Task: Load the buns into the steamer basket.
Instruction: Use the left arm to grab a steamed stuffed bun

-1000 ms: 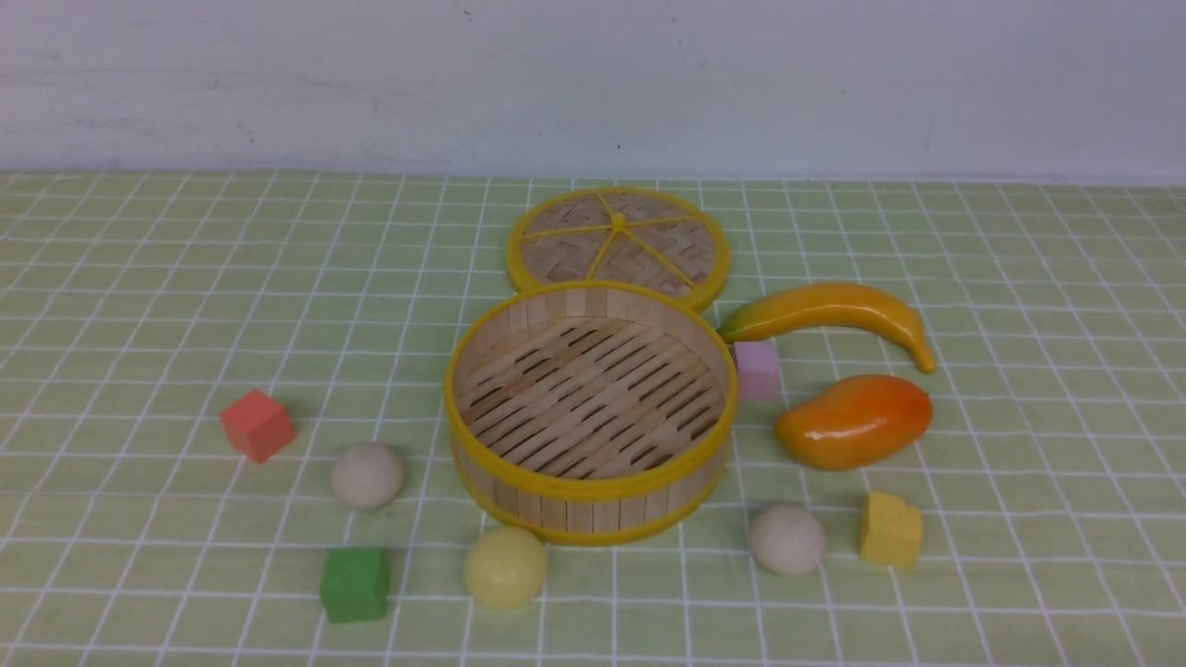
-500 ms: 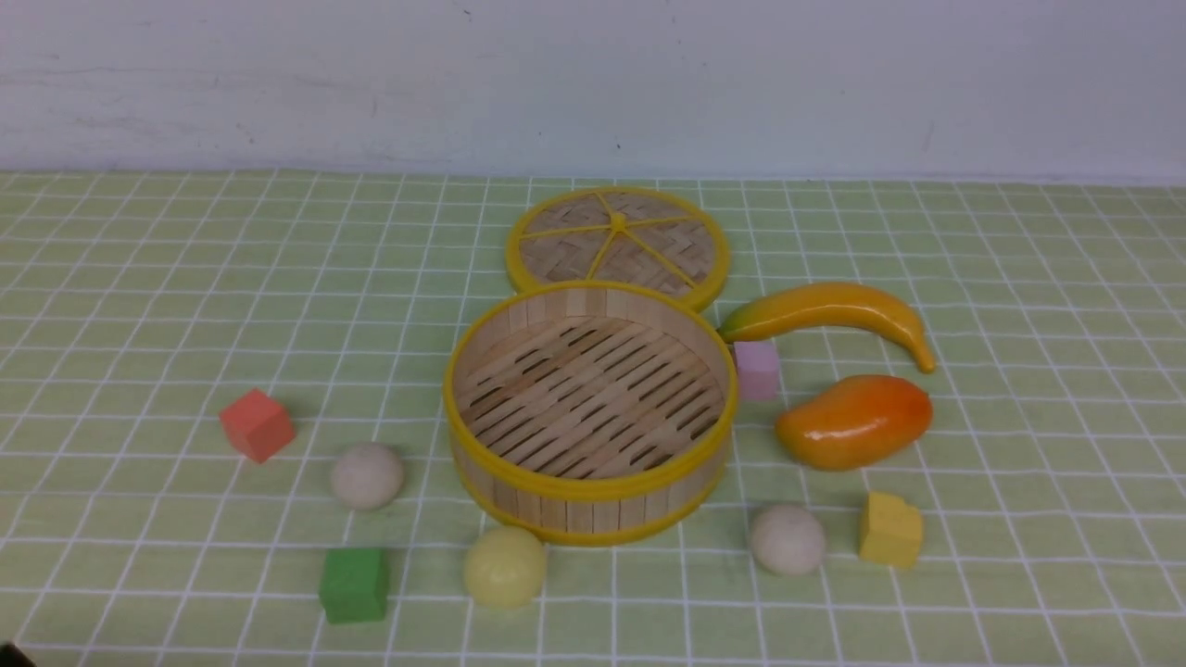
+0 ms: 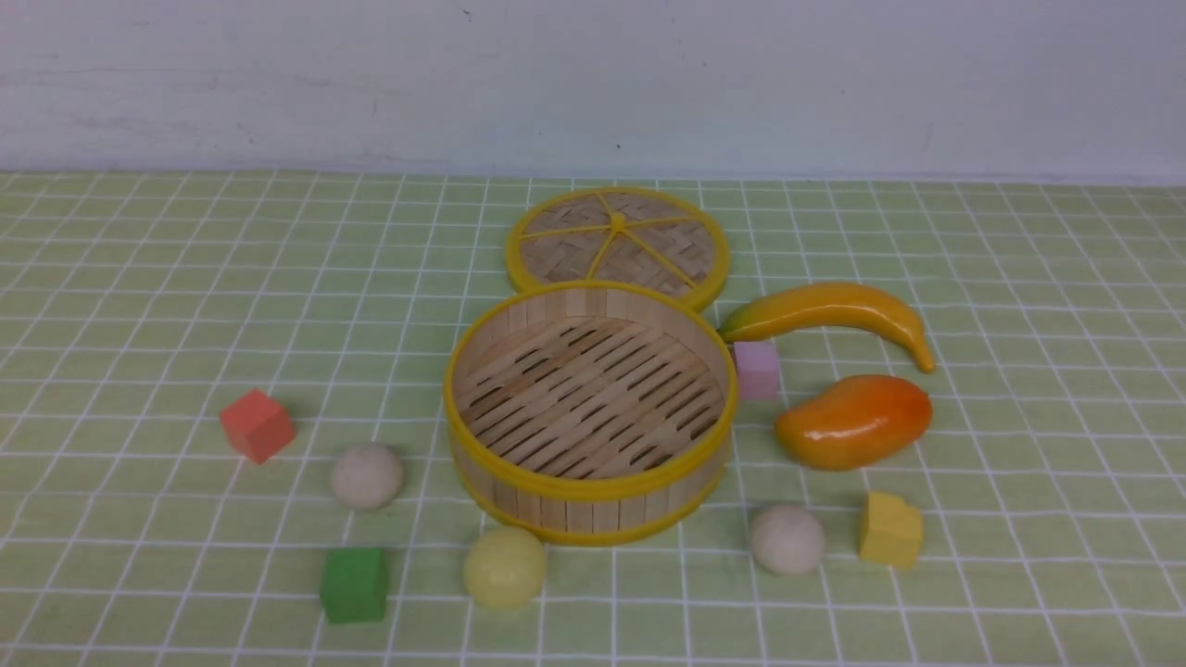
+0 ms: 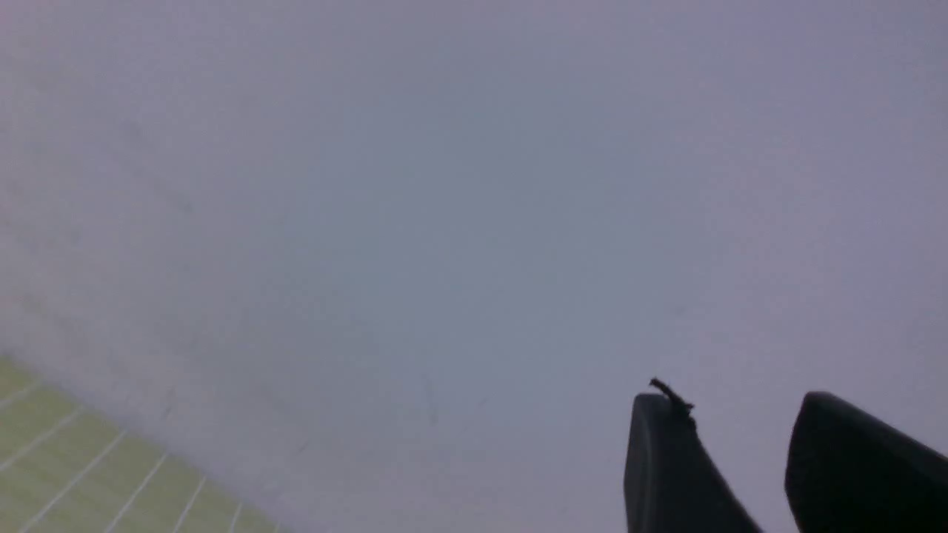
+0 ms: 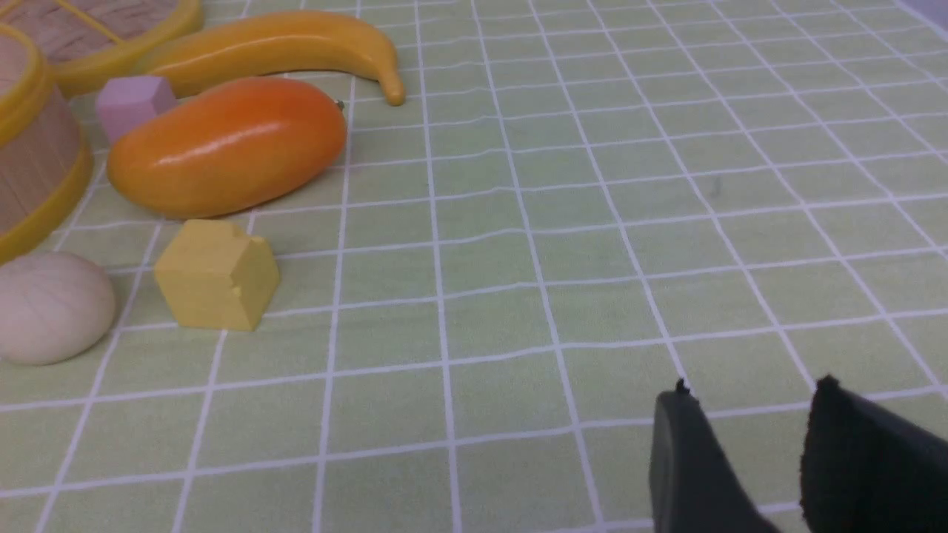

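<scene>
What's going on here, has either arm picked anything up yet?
Nothing is held yet. The steamer basket is empty; all three buns lie on the cloth around it: the left beige bun, the yellow bun and the right beige bun. The left gripper faces the wall, open and empty. The right gripper is over the cloth, the right beige bun in its view, open and empty.

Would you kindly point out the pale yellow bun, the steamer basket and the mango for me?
pale yellow bun [image 3: 505, 567], front view, centre of the ball.
steamer basket [image 3: 593, 514], front view, near wooden wall.
mango [image 3: 854, 421], front view, middle of its orange skin.
</scene>
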Controlling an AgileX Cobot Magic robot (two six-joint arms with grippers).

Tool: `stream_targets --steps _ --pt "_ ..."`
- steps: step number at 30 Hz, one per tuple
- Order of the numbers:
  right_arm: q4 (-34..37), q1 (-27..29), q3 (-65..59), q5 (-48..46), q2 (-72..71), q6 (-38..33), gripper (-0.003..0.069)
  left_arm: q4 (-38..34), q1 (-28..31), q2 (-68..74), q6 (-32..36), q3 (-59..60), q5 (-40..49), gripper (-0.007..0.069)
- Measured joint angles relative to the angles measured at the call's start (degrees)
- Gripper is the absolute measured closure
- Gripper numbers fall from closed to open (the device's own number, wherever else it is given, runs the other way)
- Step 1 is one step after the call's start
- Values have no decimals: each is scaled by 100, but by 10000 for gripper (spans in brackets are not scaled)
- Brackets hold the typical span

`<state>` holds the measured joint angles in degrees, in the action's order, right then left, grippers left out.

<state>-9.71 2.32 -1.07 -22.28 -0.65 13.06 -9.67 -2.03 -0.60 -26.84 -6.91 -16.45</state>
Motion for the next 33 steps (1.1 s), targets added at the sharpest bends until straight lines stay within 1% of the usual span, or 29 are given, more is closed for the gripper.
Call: stream_targets --steps 5,7,9,10,13,16,18,19,22,24,25,27,29,30,31,32,33 --pt "0 0 0 0 0 6 419 0 0 333 74 -1292 656 386" --pt "0 0 0 0 0 11 419 0 0 979 88 -2317 1645 386" --pt "0 0 0 0 0 11 419 0 0 1348 95 -2836 2246 386" --pt "0 0 0 0 0 11 419 0 0 1728 100 -3154 2910 386" --pt "0 0 0 0 0 17 419 67 0 2419 115 -3574 4135 386" --pt "0 0 0 0 0 17 419 396 0 3144 161 -3632 4923 386" --pt "0 0 0 0 0 17 419 559 0 3418 169 -3632 5092 386" --pt "0 0 0 0 0 17 419 720 0 3831 169 -3605 5116 386" --pt "0 0 0 0 0 23 419 720 0 4323 119 -3588 5058 386" --pt "0 0 0 0 0 23 419 463 0 5014 30 -3588 4943 386" --pt "0 0 0 0 0 23 419 395 0 5122 31 -3588 4926 386" --pt "0 0 0 0 0 23 419 -55 0 5731 33 -3588 4891 386" --pt "0 0 0 0 0 23 419 -630 0 6361 344 -3641 4944 386" --pt "0 0 0 0 0 23 419 -869 0 6614 625 -3709 5002 386" --pt "0 0 0 0 0 23 419 -915 0 6665 758 -3726 5016 386" --pt "0 0 0 0 0 23 419 -1228 0 7003 1273 -3892 5102 386" --pt "0 0 0 0 0 23 419 -1449 0 7229 1649 -4052 5185 386"
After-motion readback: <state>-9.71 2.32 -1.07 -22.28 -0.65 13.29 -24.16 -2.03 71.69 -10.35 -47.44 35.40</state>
